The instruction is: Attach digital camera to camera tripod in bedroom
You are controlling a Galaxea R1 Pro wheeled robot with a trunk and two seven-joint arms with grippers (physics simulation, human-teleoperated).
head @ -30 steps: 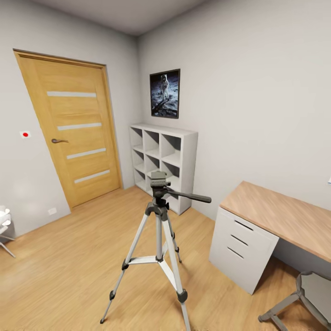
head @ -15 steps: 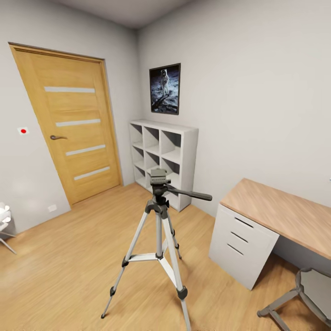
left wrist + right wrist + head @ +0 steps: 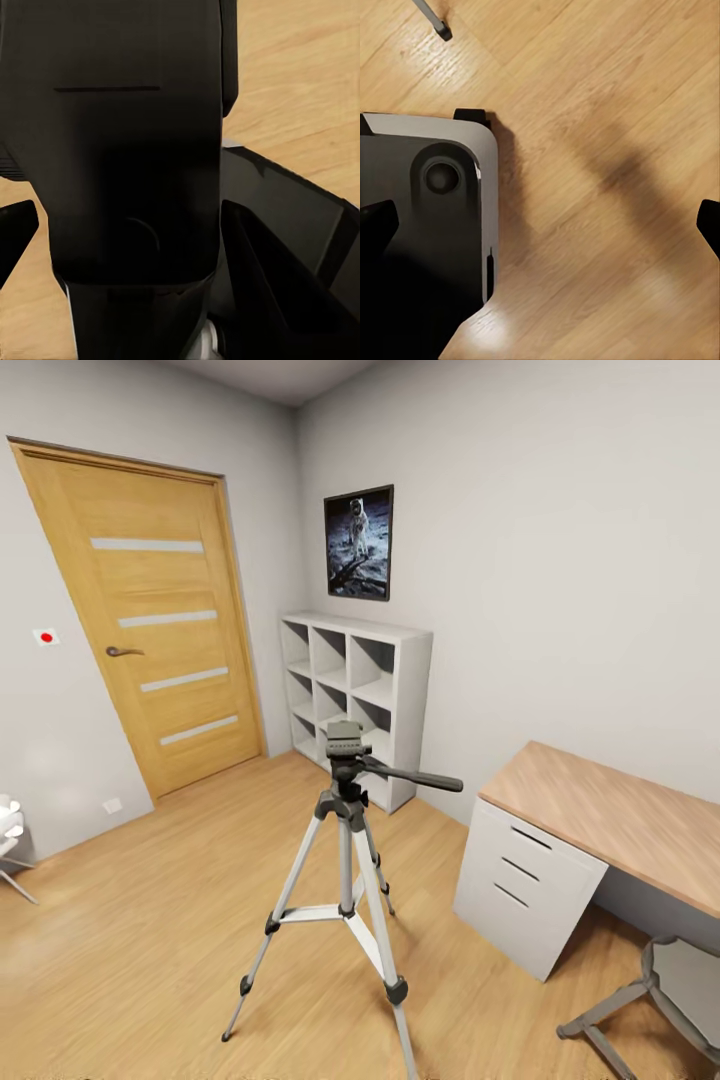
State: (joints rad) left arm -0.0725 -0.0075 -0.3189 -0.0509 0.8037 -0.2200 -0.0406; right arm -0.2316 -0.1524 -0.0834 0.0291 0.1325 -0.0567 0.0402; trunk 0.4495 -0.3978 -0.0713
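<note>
The digital camera [image 3: 135, 150] sits in the left gripper [image 3: 127, 225], seen from very close in the left wrist view as a black boxy body with a thin groove across it and a faint round mark lower down. One dark finger [image 3: 277, 285] lies against its side, while the other fingertip [image 3: 16, 236] stands just beside the opposite side with a sliver of wood floor between them (so the grip looks wide, set to the width of the box). The right gripper [image 3: 540, 225] is spread wide with nothing in it. Its two dark fingertips [image 3: 375, 225] sit at opposite edges of the right wrist view, over bare floor and a corner of the robot's grey and black base [image 3: 427, 225]. In the head view the camera tripod [image 3: 345, 830] stands upright on the light wood floor [image 3: 150, 920] in the middle of the bedroom, with its three silver legs splayed. Its dark head plate [image 3: 343, 738] is bare and its pan handle [image 3: 415, 777] points toward the desk [image 3: 610, 820]. Behind the tripod, a white cube shelf [image 3: 355, 690] stands against the wall under an astronaut poster [image 3: 358, 542]. The oak door [image 3: 150, 620] is shut on the adjoining wall. A grey chair [image 3: 650, 1010] stands near the desk's white drawers [image 3: 525, 885].
</note>
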